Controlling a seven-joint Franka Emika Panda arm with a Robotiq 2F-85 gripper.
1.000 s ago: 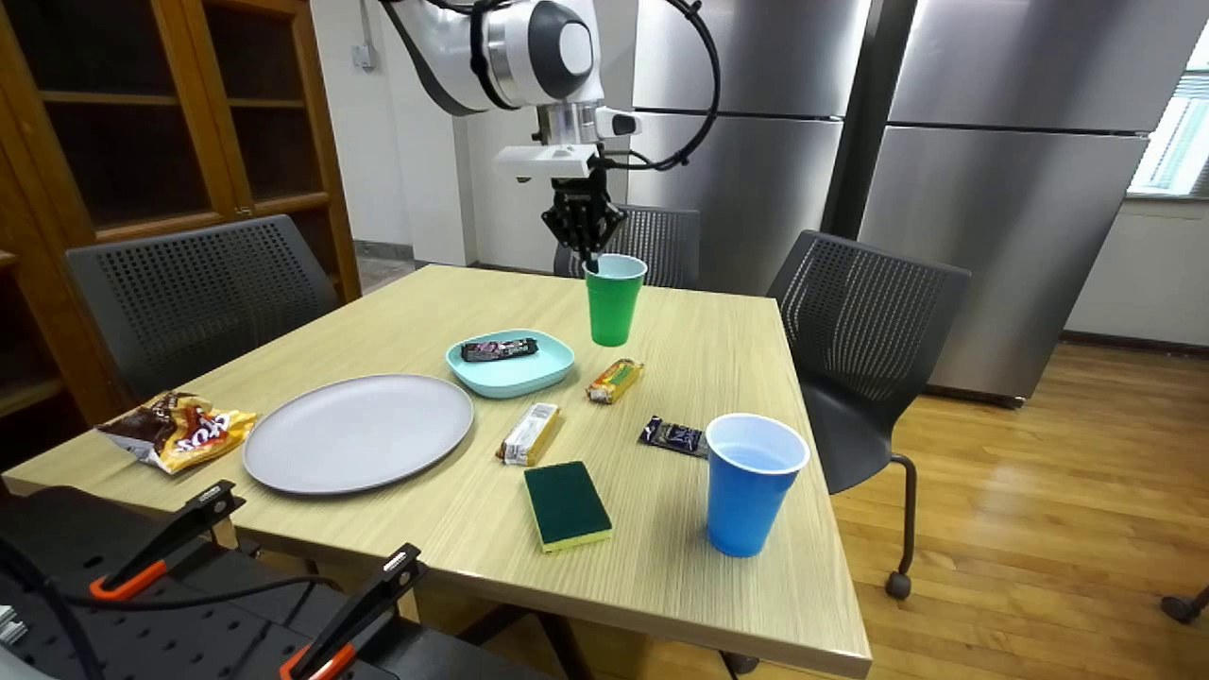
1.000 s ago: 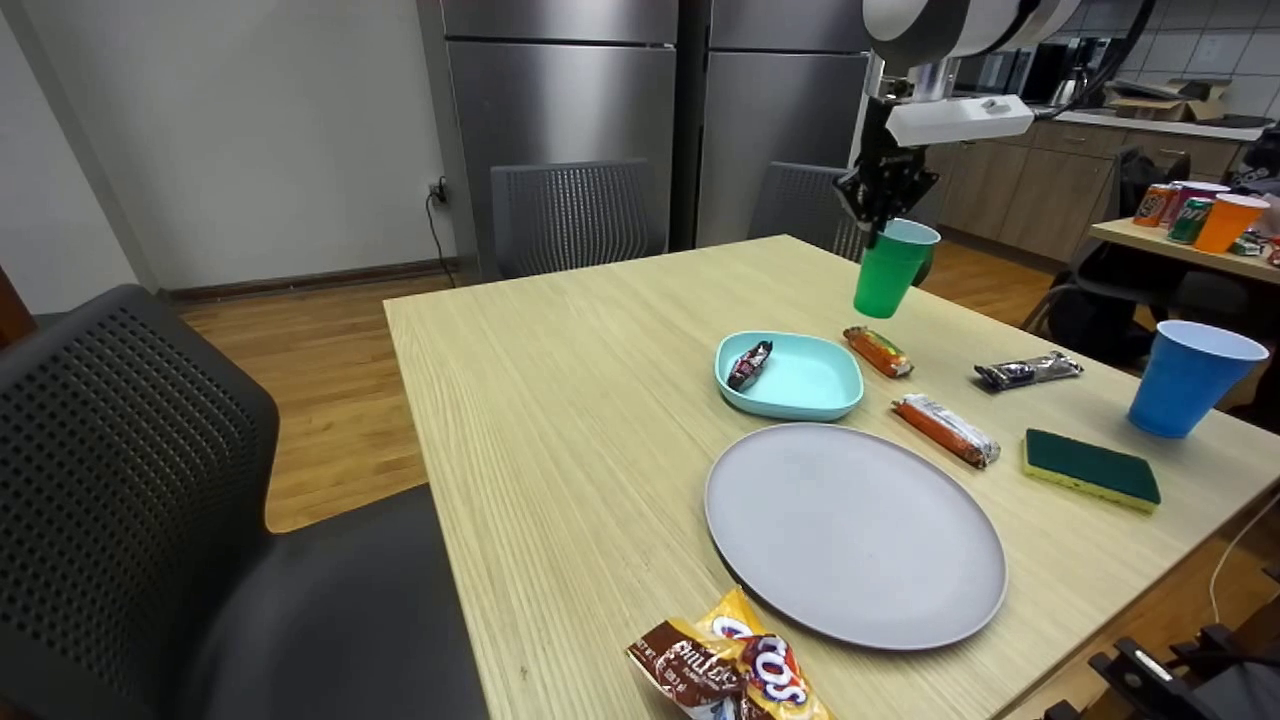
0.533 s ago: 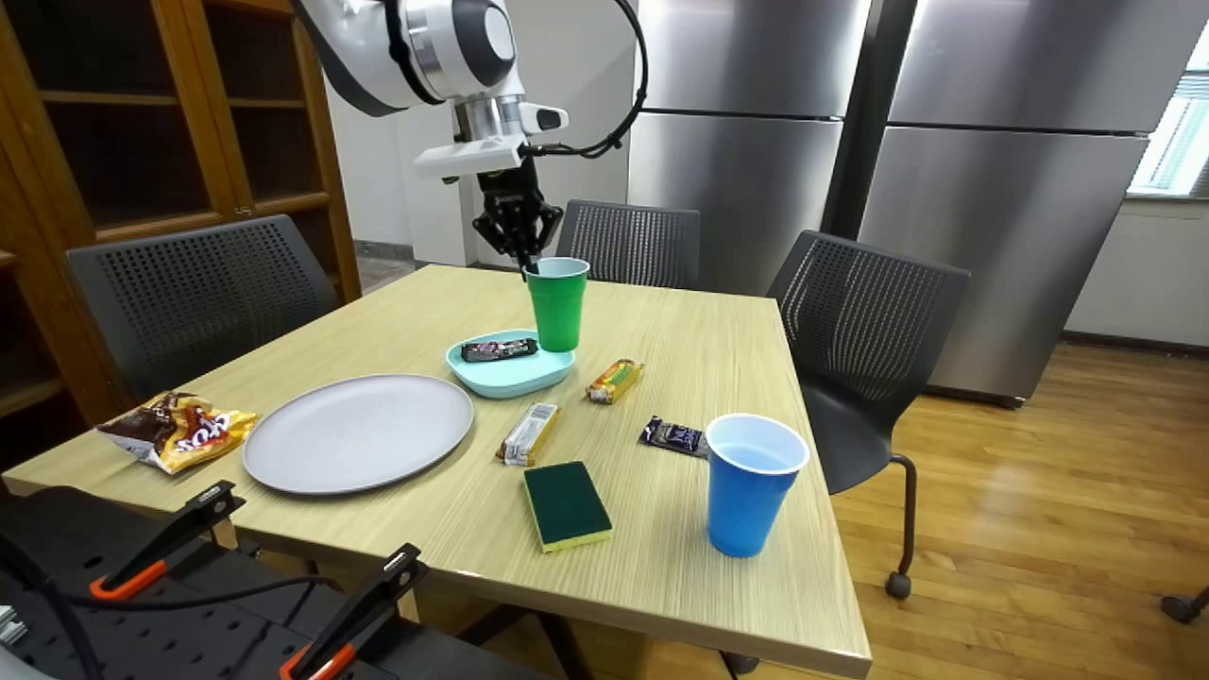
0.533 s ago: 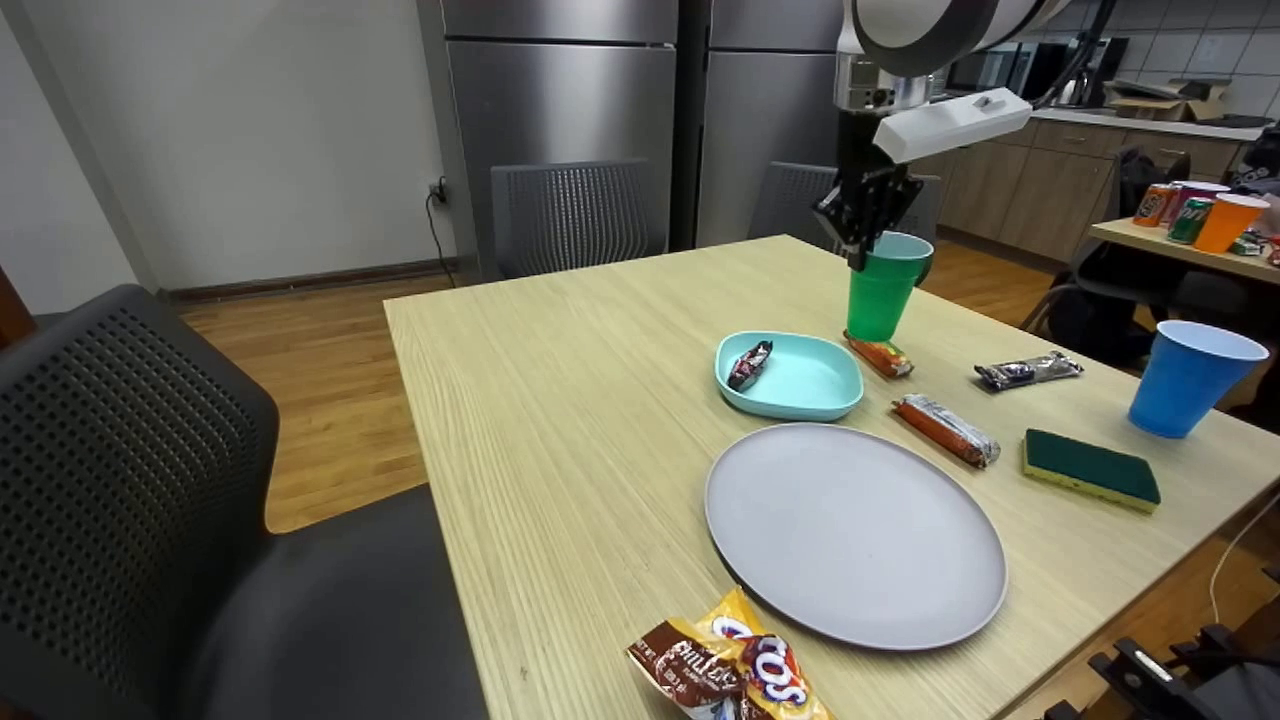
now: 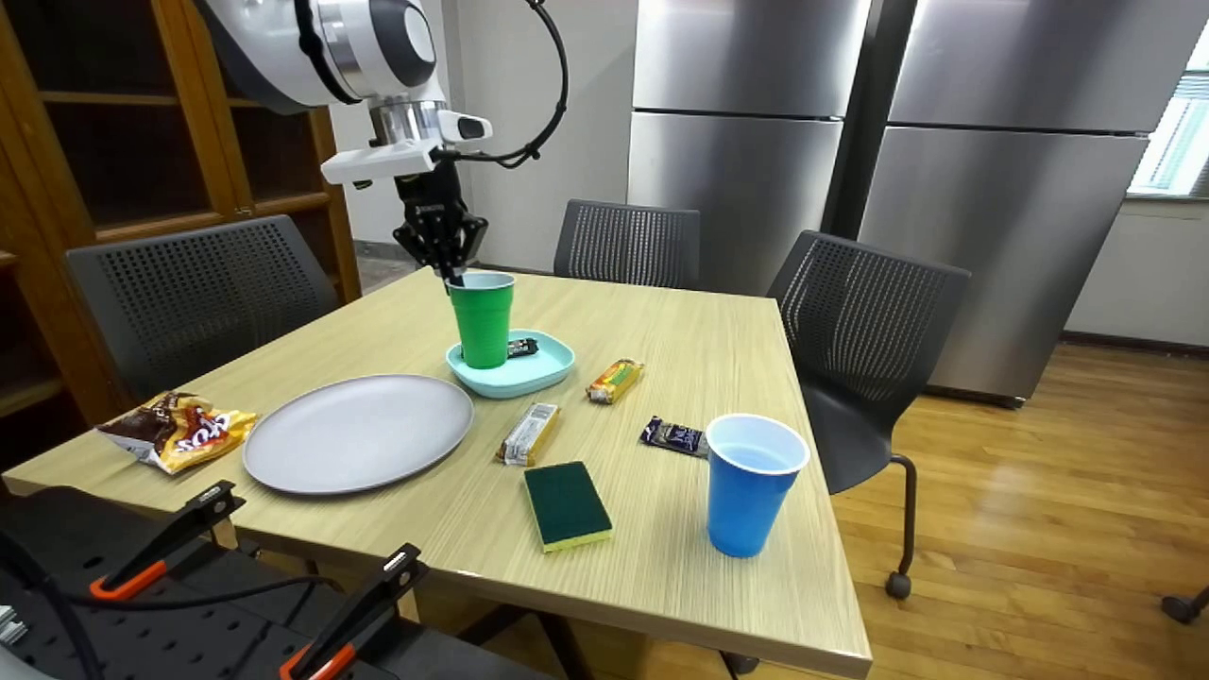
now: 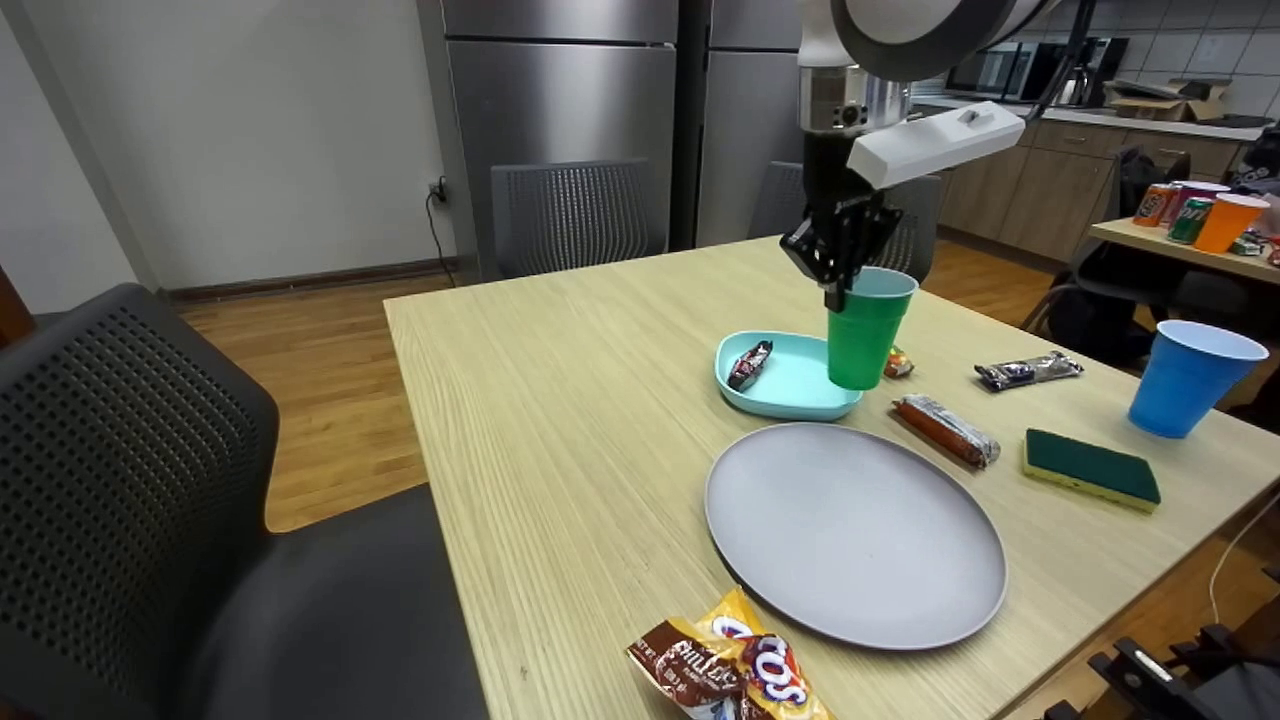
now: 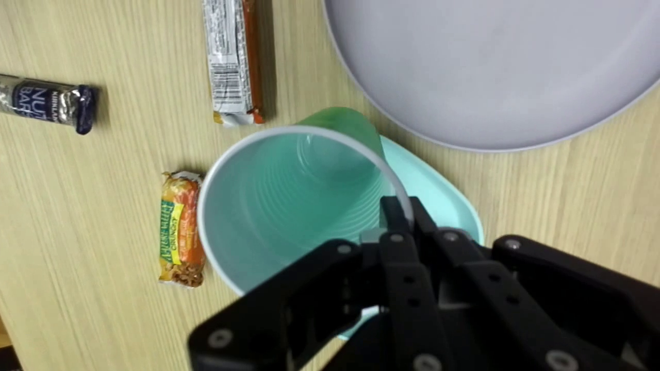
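Observation:
My gripper is shut on the rim of a green cup, with one finger inside and one outside. The cup looks lifted off the table. In both exterior views it overlaps a teal dish; the dish also shows in an exterior view. In the wrist view, the cup's pale inside leans over the dish, and the fingertips pinch the rim. A dark wrapped bar lies in the dish; it is partly behind the cup in an exterior view and hidden in the wrist view.
A grey plate lies beside the dish. Around stand or lie an orange-yellow bar, a white-and-orange bar, a dark blue nut bar, a sponge, a blue cup and a snack bag. Chairs surround the table.
The arm has carried the green cup from beyond the orange-yellow bar to over the teal dish, leftward and lower in both exterior views. The grip stays shut on the rim. Other things have not moved.

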